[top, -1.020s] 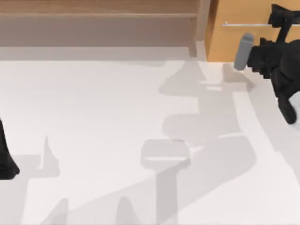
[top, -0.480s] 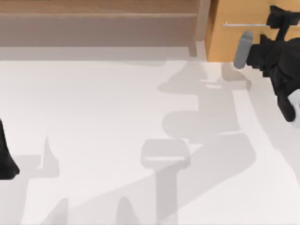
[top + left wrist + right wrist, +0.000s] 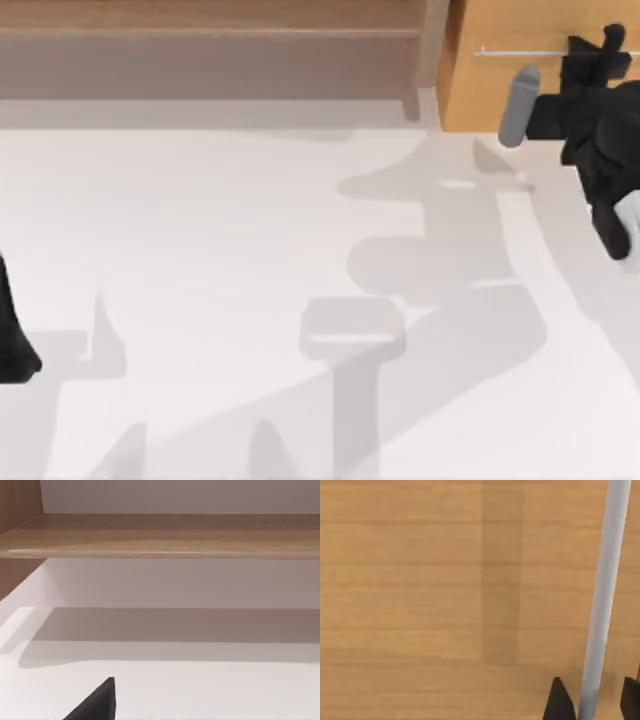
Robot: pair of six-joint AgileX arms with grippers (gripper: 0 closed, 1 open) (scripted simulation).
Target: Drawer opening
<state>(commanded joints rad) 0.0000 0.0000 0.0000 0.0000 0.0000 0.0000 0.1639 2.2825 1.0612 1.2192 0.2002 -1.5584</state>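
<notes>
Top view, surface: a white counter [image 3: 220,250] fills most of the frame, crossed by soft grey shadows of the arms.
Top view, back edge: a wide grey-brown shelf unit [image 3: 210,50] runs along the far side from the left to past the middle.
Top view, drawer: the drawer [image 3: 500,85] stands at the far right, just beside the shelf unit, its light orange-wood front facing the counter; its right part is cut off by the frame and partly hidden by the right arm.
Top view, handle: the thin silver bar handle [image 3: 520,51] lies horizontally across the front panel.
Top view, right tool: the right tool [image 3: 590,52] is at the handle, its 2 black fingers one on either side of the bar.
Top view, left tool: the left arm sits parked at the left edge of the counter, and only a black part [image 3: 12,335] of it is in frame; whether the left tool is wide or narrow, I cannot tell.
Left wrist view: the shelf unit's wooden board [image 3: 165,535] spans the frame over the white counter; a black fingertip [image 3: 97,702] pokes in at the edge.
Right wrist view: the orange-wood panel [image 3: 420,590] is close up, with the handle [image 3: 605,590] running between 2 black fingertips [image 3: 559,702] that stand apart at a narrow gap around it; contact with the bar is hard to make out.
Writing: no readable label on any surface.
</notes>
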